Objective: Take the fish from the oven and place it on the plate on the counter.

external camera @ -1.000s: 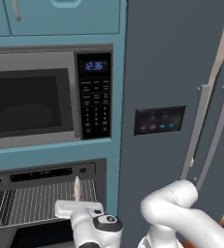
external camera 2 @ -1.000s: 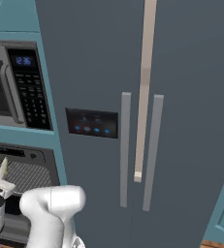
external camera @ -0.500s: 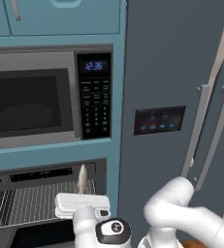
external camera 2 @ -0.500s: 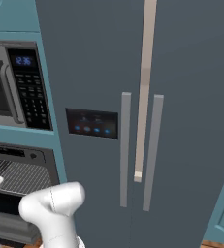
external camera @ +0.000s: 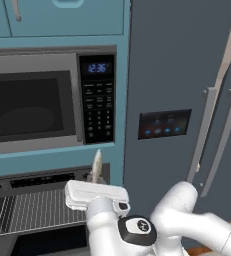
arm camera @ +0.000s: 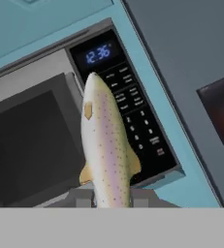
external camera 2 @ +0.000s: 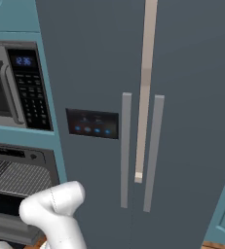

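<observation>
The fish (external camera: pixel 97 165) stands nearly upright, head up, above my white hand, level with the bottom edge of the microwave. In the hand view the fish (arm camera: pixel 106 150) is pale and speckled with a pinkish stripe. My gripper (arm camera: pixel 112 199) is shut on its tail end. My gripper (external camera: pixel 95 181) hovers in front of the control strip of the open oven (external camera: pixel 17 182), just above the right end of the wire rack (external camera: pixel 32 210). From the right base view, the oven (external camera 2: pixel 11 153) and its rack (external camera 2: pixel 16 177) sit at the far left. The plate and the counter are out of view.
A microwave (external camera: pixel 32 107) with a keypad and blue clock is set directly above the oven. To the right stands a tall dark grey fridge (external camera: pixel 187 75) with vertical bar handles (external camera: pixel 207 135). Teal cabinets (external camera: pixel 62 15) run along the top.
My hand has risen and shifted a little to the right, carrying the fish up from rack level to in front of the oven's control strip.
</observation>
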Robot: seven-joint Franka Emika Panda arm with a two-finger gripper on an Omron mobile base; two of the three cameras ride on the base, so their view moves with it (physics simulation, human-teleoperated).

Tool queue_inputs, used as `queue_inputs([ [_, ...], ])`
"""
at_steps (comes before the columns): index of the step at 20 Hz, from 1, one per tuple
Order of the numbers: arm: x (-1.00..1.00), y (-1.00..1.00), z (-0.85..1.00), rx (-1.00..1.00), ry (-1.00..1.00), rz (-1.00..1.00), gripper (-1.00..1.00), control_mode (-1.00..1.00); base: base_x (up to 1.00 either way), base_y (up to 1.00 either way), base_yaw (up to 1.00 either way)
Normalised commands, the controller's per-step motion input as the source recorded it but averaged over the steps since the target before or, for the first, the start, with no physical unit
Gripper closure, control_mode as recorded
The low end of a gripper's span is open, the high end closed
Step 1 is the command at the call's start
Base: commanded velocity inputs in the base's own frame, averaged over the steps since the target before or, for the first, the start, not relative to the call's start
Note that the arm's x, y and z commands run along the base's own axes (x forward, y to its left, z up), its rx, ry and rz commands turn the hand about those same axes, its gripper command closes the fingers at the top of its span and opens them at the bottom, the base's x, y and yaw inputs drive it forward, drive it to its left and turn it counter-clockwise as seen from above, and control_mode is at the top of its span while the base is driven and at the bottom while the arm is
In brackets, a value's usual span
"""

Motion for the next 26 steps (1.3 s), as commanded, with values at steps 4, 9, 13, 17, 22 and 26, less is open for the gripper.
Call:
queue_inputs([
  [4,-0.18,-0.54,1.00,0.12,0.02,-0.04,1.00,-1.00,0.00,0.00,0.00],
  [9,-0.42,-0.29,1.00,0.04,0.06,-0.01,1.00,-1.00,0.00,0.00,0.00],
  [13,-0.03,-0.05,0.66,-0.14,0.24,0.00,1.00,-1.00,0.00,0.00,0.00],
  [17,-0.04,-0.10,0.37,-0.29,0.21,0.00,1.00,-1.00,0.00,0.00,0.00],
  [22,-0.32,-0.19,0.36,-0.27,0.27,0.00,1.00,-1.00,0.00,0.00,0.00],
  [26,-0.24,-0.57,-0.07,0.02,0.32,0.00,1.00,-1.00,0.00,0.00,0.00],
])
